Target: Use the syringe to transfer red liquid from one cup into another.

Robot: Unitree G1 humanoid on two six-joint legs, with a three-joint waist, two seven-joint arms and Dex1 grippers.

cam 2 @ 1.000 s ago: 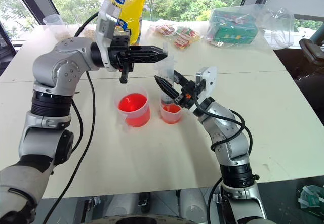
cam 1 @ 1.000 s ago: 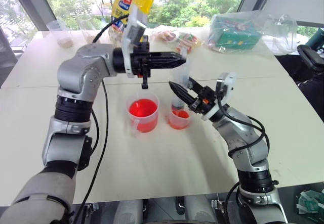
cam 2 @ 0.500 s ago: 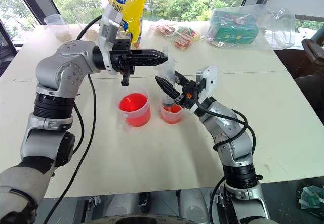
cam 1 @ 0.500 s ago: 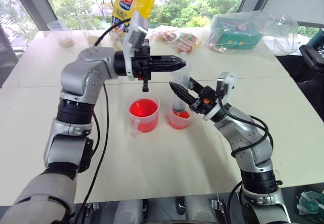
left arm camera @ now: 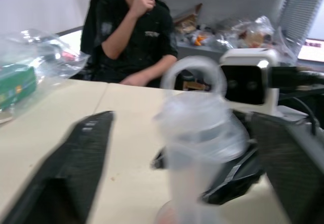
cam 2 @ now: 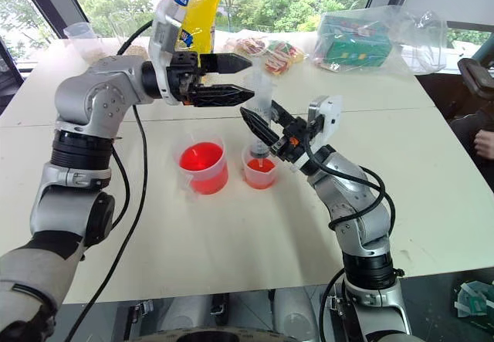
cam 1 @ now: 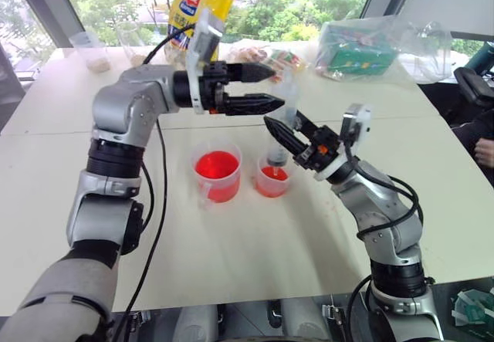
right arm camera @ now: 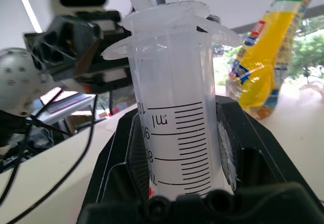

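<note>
My right tool (cam 2: 257,129) is clamped on the syringe (cam 1: 279,137), holding it upright with its tip in the small cup (cam 1: 272,181) on the counter (cam 1: 255,249). My left tool (cam 1: 270,87) is spread apart around the plunger top. The handled cup (cam 1: 217,174) of red liquid (cam 1: 216,165) stands just beside the small cup.

Yellow bag (cam 1: 202,2), green box in plastic (cam 1: 356,49), seated person (left arm camera: 134,37).

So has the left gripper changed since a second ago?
Yes. The left gripper was shut then and now stands open beside the syringe; against the handled cup it sits at about the same height, about where it was.
</note>
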